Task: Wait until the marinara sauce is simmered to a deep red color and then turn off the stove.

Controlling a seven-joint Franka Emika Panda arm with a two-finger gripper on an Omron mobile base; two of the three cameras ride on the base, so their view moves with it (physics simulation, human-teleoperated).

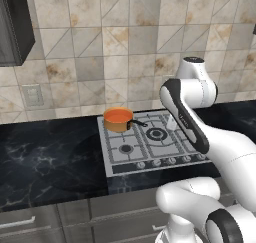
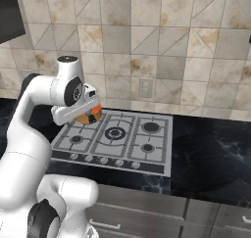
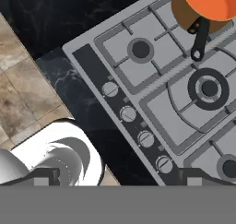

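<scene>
Below the gripper (image 3: 115, 174) lies the stove (image 3: 156, 98), seen from above in the hand view, with its dark front strip and four of its knobs (image 3: 128, 113) running slantwise just ahead of the fingertips (image 3: 44, 176). Both tips barely rise over the bottom of that view, set wide apart, with nothing between them; the gripper looks open and holds nothing. It hangs clear above the stove's front edge, touching neither knob nor grate.

Farther out from the gripper, toward the upper right corner of the hand view, stands the saucepan (image 3: 191, 13) on a back burner, its thin dark handle (image 3: 200, 38) pointing back toward the large middle burner (image 3: 208, 88). Marinara sauce (image 3: 214, 1) fills the pan as a smooth orange-red disc, bright rather than deep red.

From the left base view, the pan (image 1: 118, 120) sits on the rear left burner of the stove (image 1: 150, 143), sauce (image 1: 118, 116) level near the rim, with the arm's elbow arching over the stove's right side. Seen from the right base view, the hand covers most of the pan (image 2: 90, 117), which peeks out just under it at the stove's (image 2: 117, 139) far left corner. Black counter (image 1: 50, 159) runs on both sides of the stove
</scene>
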